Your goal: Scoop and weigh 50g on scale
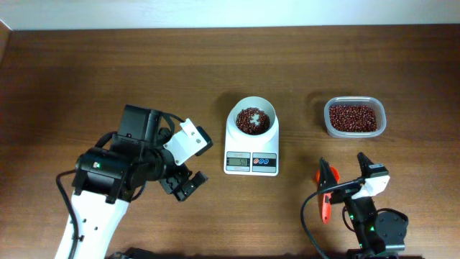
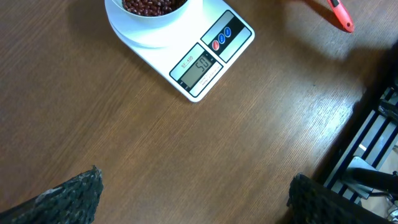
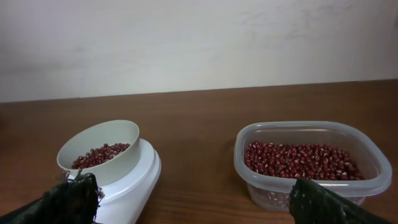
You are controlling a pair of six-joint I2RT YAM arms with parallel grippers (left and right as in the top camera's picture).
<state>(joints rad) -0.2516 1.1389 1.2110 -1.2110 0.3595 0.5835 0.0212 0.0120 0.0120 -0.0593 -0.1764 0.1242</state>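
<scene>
Dark wood-grain table (image 1: 108,72) under a pale, bare wall (image 3: 186,43). White scale (image 1: 251,147) at centre, topped by a bowl (image 1: 251,108) of red-brown beans (image 1: 252,120). Clear tub (image 1: 353,133) of beans to its right. Left gripper (image 1: 184,184) and right gripper (image 1: 348,176) spread wide, empty, near the front edge.

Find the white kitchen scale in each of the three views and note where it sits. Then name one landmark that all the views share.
Overhead: the scale sits at the centre, display toward the bottom edge.
Left wrist: top centre, turned at an angle.
Right wrist: lower left, seen from the side.
Shared landmark: the white bowl of red-brown beans on top of it.
</scene>
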